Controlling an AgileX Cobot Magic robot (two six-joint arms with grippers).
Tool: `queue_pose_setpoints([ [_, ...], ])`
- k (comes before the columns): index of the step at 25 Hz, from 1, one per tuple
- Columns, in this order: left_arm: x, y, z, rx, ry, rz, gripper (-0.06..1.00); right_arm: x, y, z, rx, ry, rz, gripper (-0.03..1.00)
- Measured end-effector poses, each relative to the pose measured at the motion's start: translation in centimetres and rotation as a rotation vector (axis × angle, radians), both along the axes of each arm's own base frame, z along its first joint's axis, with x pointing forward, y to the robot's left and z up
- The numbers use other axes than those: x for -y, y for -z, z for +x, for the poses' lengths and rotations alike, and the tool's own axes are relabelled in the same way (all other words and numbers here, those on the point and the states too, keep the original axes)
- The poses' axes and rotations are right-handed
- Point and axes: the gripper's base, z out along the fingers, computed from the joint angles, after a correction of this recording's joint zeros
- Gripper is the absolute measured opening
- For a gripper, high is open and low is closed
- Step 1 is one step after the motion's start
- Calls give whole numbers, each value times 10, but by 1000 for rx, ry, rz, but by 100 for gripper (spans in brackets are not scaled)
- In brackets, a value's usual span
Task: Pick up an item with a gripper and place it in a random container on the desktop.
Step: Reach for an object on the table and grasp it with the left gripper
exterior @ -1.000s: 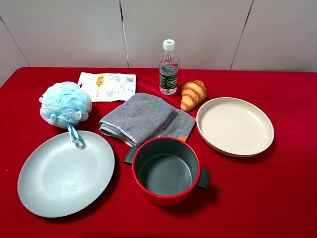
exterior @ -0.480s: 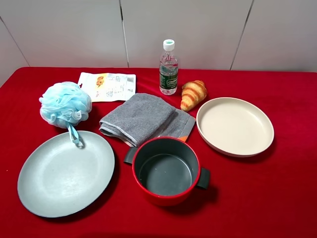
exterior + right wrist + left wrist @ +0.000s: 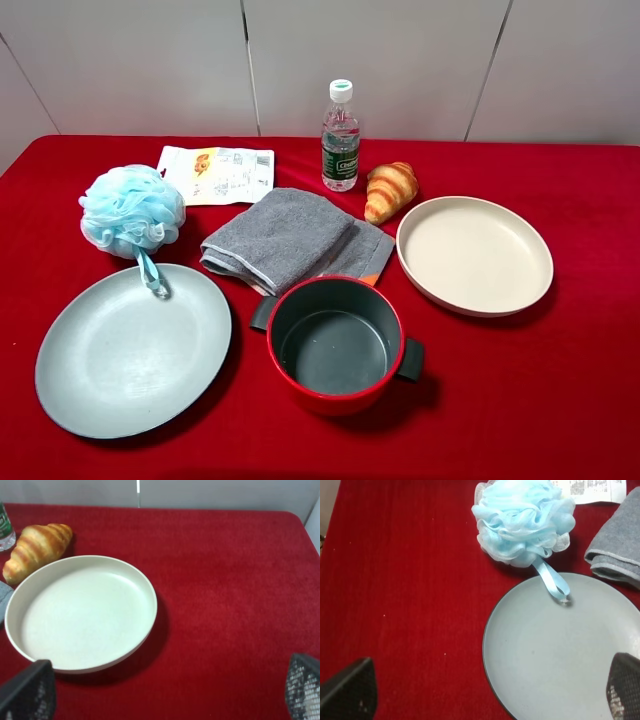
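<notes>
Tabletop (image 3: 560, 380): red cloth, carrying all items below.

- Bath pouf (image 3: 132, 210): light-blue mesh, resting on the cloth at the far left. It lies just behind the grey-blue plate (image 3: 130, 350), and its ribbon loop (image 3: 152, 272) trails onto the plate's rim.
- Red pot (image 3: 336, 345): upright, near the front centre, dark grey inside, two dark side handles. Well apart from the pouf.
- Grey towel (image 3: 285, 238): folded, just behind the pot.
- Cream dish (image 3: 475, 255): right of the towel.
- Croissant (image 3: 390, 190): beside the dish's far rim.
- Water bottle (image 3: 340, 137): upright, left of the croissant.
- Printed leaflet (image 3: 218, 173): flat, behind the pouf.
- Left pincer (image 3: 485, 690): fingertips spread wide, gripping nothing, above the plate's edge.
- Right pincer (image 3: 165, 690): likewise spread wide, gripping nothing, near the dish.
</notes>
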Motion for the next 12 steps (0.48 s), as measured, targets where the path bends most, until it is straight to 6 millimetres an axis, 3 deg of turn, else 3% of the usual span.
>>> queue_pose_setpoints([
  [12, 3, -27, 82, -196, 41, 23, 92, 0, 0, 0, -1, 0, 0, 69],
])
